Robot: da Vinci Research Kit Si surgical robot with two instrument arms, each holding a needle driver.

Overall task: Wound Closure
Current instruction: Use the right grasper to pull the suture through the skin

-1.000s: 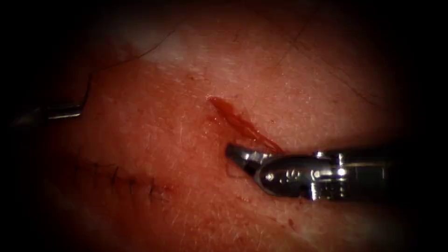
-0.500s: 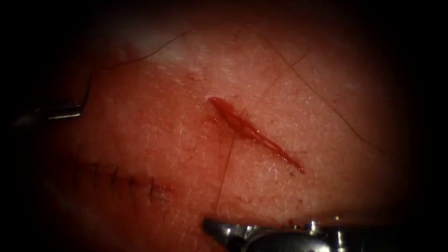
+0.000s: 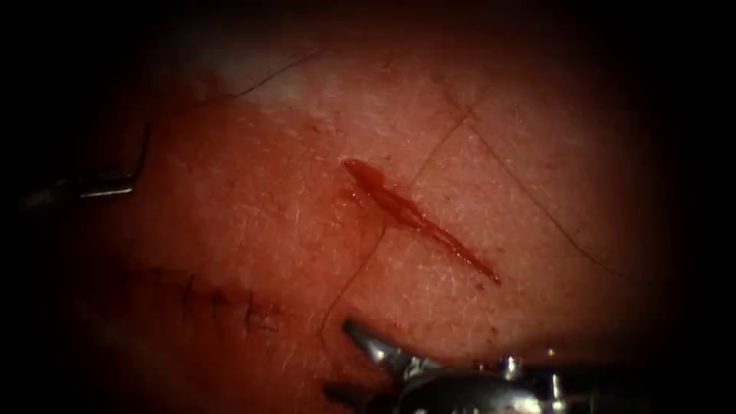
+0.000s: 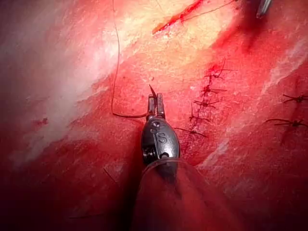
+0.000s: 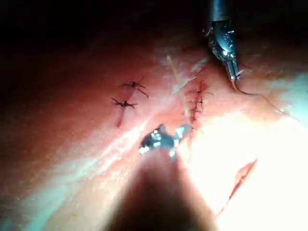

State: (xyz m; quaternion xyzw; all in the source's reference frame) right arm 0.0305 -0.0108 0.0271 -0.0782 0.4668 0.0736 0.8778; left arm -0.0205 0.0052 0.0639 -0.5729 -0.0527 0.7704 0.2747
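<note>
My left steel needle driver (image 4: 155,102) pinches the thin curved needle (image 4: 152,90) near its tip, well left of the open red cut (image 3: 418,218) in the pale tissue (image 3: 537,153), so the dark thread (image 3: 360,264) trails from the cut. My right driver (image 3: 360,337) sits with jaws spread, holding nothing.

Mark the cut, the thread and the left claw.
cut (image 3: 414,218): endoscope view, middle of its red line.
thread (image 3: 360,268): endoscope view, strand running down from the cut.
left claw (image 4: 156,102): left wrist view, between its tips, shut on the needle.
</note>
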